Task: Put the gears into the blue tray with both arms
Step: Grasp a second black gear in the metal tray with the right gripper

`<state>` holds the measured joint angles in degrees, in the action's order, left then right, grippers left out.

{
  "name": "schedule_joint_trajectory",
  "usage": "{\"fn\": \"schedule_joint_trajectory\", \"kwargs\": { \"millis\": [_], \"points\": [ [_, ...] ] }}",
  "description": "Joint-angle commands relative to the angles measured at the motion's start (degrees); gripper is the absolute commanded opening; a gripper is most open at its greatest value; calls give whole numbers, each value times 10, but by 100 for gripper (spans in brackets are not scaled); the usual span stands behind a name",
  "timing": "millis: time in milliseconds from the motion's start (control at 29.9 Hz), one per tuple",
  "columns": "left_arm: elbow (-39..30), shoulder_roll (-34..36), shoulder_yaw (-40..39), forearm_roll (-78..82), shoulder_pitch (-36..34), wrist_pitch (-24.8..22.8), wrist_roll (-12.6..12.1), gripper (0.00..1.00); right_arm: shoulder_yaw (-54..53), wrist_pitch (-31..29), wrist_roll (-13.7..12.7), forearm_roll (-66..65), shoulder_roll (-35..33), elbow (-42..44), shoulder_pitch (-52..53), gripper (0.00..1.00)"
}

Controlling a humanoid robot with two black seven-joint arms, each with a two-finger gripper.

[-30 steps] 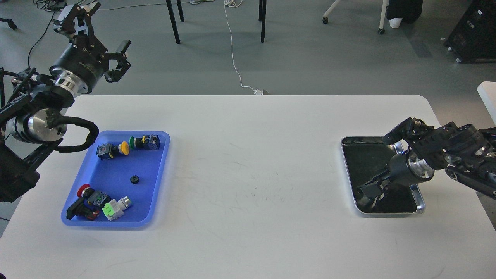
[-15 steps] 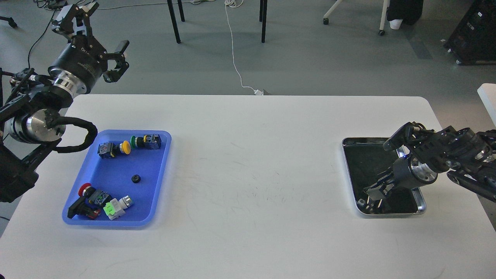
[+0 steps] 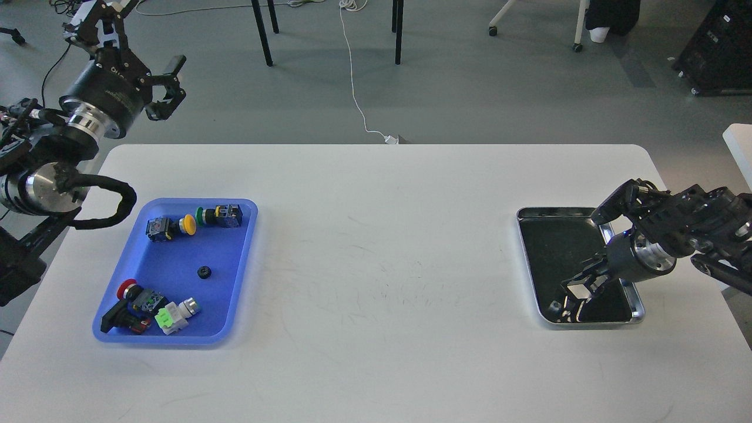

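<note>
The blue tray (image 3: 235, 282) lies at the table's left, and one small black gear (image 3: 204, 272) rests near its middle. My left gripper (image 3: 134, 50) hangs high above the table's back left corner, open and empty, well clear of the tray. My right gripper (image 3: 574, 292) points down into the front part of the shiny steel tray (image 3: 529, 258) at the right. Its dark fingers blend with the dark tray bottom. A small round dark spot (image 3: 554, 306) sits by the steel tray's front left corner; I cannot tell whether it is a gear.
Several coloured push-button switches lie in the blue tray: yellow (image 3: 188, 224) and green (image 3: 201, 215) ones at the back, a red one (image 3: 127, 289) and a white-green one (image 3: 174, 314) at the front. Chair legs and a cable stand on the floor behind the table.
My left arm has hardly moved. My right gripper has shifted a little right and back within the steel tray. The gear in the blue tray has not moved.
</note>
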<state>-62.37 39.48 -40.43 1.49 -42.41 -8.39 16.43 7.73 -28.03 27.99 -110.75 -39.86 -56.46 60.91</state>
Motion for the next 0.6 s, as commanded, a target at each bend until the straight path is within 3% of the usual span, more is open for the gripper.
{"fn": "schedule_joint_trajectory", "kwargs": {
  "millis": [0,301,468,568],
  "points": [
    [0,3,0,0,0,0,0,98,-1,0,0,0,-3,-1,-4,59],
    [0,4,0,0,0,0,0,98,0,0,-5,0,-4,-1,-8,51],
    [-1,4,0,0,0,0,1,98,-1,0,-5,0,-3,-1,-9,36],
    [-1,6,0,0,0,0,1,98,0,0,-5,0,-4,-1,-9,34]
  ]
}}
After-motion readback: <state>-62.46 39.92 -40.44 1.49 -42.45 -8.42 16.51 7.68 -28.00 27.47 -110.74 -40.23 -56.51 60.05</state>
